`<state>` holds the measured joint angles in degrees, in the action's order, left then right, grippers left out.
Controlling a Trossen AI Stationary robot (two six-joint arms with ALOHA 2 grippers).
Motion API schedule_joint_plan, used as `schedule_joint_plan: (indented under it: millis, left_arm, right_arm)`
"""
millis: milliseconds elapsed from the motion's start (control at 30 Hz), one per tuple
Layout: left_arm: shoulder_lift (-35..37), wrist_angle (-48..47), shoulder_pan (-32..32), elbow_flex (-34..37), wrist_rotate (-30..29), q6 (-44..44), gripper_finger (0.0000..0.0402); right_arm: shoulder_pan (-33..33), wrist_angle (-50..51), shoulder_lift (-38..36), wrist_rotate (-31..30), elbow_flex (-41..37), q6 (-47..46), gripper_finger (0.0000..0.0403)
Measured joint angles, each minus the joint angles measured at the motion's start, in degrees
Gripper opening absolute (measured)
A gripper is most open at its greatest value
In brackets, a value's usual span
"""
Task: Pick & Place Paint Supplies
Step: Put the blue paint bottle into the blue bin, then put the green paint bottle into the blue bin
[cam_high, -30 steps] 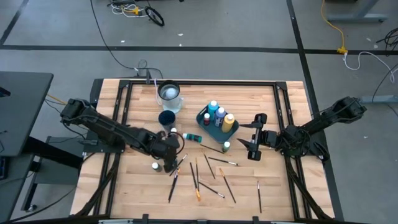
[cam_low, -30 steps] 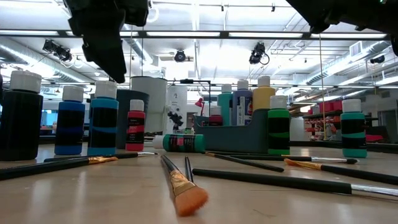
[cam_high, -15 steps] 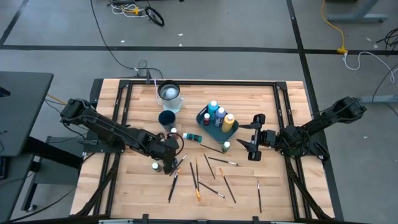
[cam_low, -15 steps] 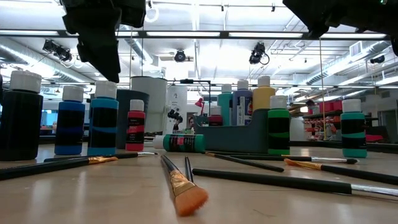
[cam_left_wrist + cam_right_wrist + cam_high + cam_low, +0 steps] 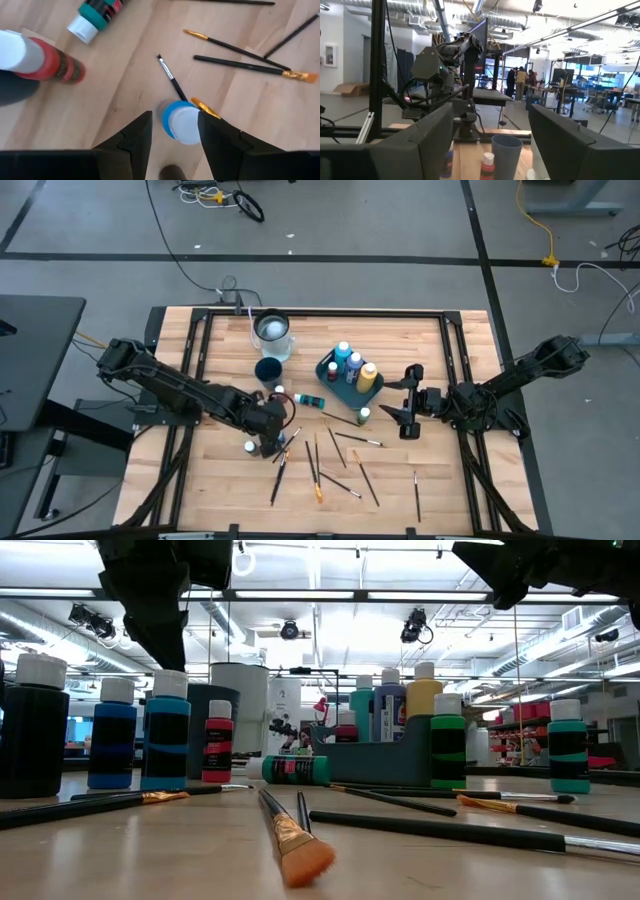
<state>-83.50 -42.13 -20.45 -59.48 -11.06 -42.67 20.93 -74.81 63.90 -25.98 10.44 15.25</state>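
My left claw (image 5: 172, 131) has drifted over the blue bottle (image 5: 182, 121) among the loose brushes (image 5: 318, 461), fingers spread, nothing grabbed yet. Lined up, so I'd guess descent's next. Right claw (image 5: 407, 401) waits open near the tray (image 5: 324, 366).

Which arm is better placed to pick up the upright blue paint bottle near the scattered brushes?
Left. The left gripper hangs open directly above the blue paint bottle, its white cap showing between the fingers. The right gripper waits open across the table, beyond the teal tray.
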Motion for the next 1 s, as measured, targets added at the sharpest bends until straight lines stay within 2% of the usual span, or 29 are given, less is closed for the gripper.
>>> schedule_joint_plan:
  millis: [300,400,500,733,900,1000]
  left_arm:
    - [-1.4,1.1,0.0,-0.1,0.3,2.6,0.0167]
    - [-3.6,3.7,0.0,-0.4,2.5,3.7,0.0167]
    - [-5.1,1.7,-0.1,0.2,3.5,7.1,0.0167]
    - [-4.4,-1.9,0.6,0.1,1.3,6.7,0.0167]
    - [-4.3,-0.8,0.6,0.0,0.7,10.7,0.0167]
    - [-4.3,-0.9,1.2,0.0,0.7,7.1,0.0167]
  right_arm:
    - [0.0,0.4,0.0,0.0,0.0,0.0,0.0263]
    - [0.0,0.8,0.0,0.0,0.0,0.0,0.0263]
    - [0.0,1.3,0.0,0.0,0.0,0.0,0.0263]
    - [0.0,1.3,0.0,0.0,0.0,0.2,0.0263]
    - [0.0,1.2,0.0,0.0,0.0,0.2,0.0263]
    - [0.0,1.1,0.0,0.0,0.0,0.2,0.0263]
